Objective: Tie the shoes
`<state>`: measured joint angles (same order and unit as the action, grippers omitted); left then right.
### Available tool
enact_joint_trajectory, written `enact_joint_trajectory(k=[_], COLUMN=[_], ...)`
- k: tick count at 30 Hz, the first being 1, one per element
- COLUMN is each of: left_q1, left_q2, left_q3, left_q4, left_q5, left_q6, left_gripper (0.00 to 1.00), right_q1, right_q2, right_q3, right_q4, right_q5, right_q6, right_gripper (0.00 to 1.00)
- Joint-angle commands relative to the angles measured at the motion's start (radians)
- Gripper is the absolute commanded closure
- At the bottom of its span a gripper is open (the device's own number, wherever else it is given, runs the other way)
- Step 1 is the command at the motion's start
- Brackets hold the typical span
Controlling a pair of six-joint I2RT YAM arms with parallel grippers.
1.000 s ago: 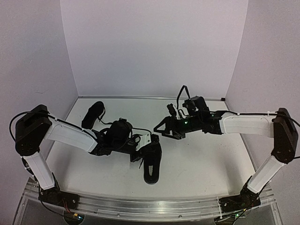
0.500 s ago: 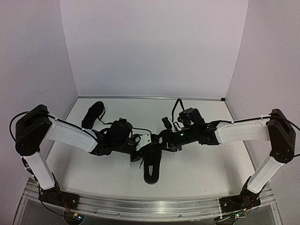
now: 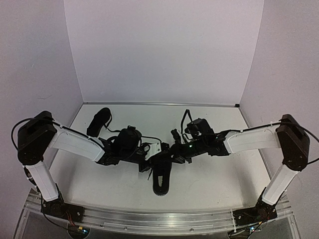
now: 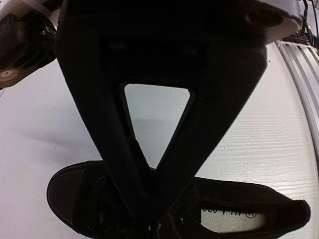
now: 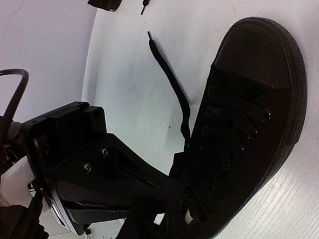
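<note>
White table (image 3: 214, 174): matt board with a faint grain, filling the lower half of the top view, with a ribbed metal rail (image 3: 149, 219) along its bottom edge.
Left arm (image 3: 75, 144): white shell with black joints, reaching from the lower left to frame centre.
Right arm (image 3: 249, 142): same build, reaching in from the lower right.
Near shoe (image 3: 162, 177): lower centre of the top view, flat on its sole. Its long axis runs nearly straight up and down the frame, heel toward the rail and toe toward the top under the grippers. Black canvas upper, smooth rounded toe cap, stitched rim, and a pale insole with print showing in the opening.
Far shoe (image 3: 98, 122): upper left, well apart from the other. It is all black, and its long axis leans slightly right of vertical.
Left gripper (image 3: 157, 149): two tapered black fingers (image 4: 119, 164) pressed together, their tips down among the near shoe's laces. Whether a lace is pinched cannot be told.
Right gripper (image 3: 173, 153): just beside the left one at the shoe's upper end. Whether its jaws are apart or together cannot be told.
Loose lace (image 5: 172, 84): thin flat black cord running from the eyelets toward the upper left of the right wrist view, lying on the table.
</note>
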<state>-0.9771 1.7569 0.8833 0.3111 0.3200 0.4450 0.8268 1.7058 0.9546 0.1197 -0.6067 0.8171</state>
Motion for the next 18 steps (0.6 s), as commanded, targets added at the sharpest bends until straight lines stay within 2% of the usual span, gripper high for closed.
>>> enact_joint_trajectory(k=[1, 3, 7, 12, 14, 18], left_q1=[-0.004, -0.005, 0.004, 0.120, 0.187, 0.232], left_q2=[0.003, -0.003, -0.066, -0.250, -0.310, -0.338], left_q3=[0.051, 0.050, 0.070, 0.031, 0.020, 0.049], left_q4=[0.014, 0.004, -0.158, -0.374, -0.441, -0.611], left_q5=[0.001, -0.006, -0.060, -0.045, -0.023, -0.078], left_q6=[-0.001, -0.008, 0.000, 0.005, 0.014, 0.089], left_gripper=[1.00, 0.96, 0.69, 0.46, 0.41, 0.39], right_q1=[0.007, 0.007, 0.007, 0.008, 0.007, 0.007], right_q2=[0.027, 0.029, 0.020, 0.014, 0.011, 0.008], right_q3=[0.024, 0.023, 0.017, 0.009, 0.008, 0.009], right_q4=[0.026, 0.026, 0.021, 0.015, 0.014, 0.014], right_q5=[0.010, 0.010, 0.024, 0.030, 0.033, 0.033], right_q6=[-0.006, -0.006, -0.006, -0.006, -0.006, -0.004], right_gripper=[0.99, 1.00, 1.00, 1.00, 1.00, 1.00])
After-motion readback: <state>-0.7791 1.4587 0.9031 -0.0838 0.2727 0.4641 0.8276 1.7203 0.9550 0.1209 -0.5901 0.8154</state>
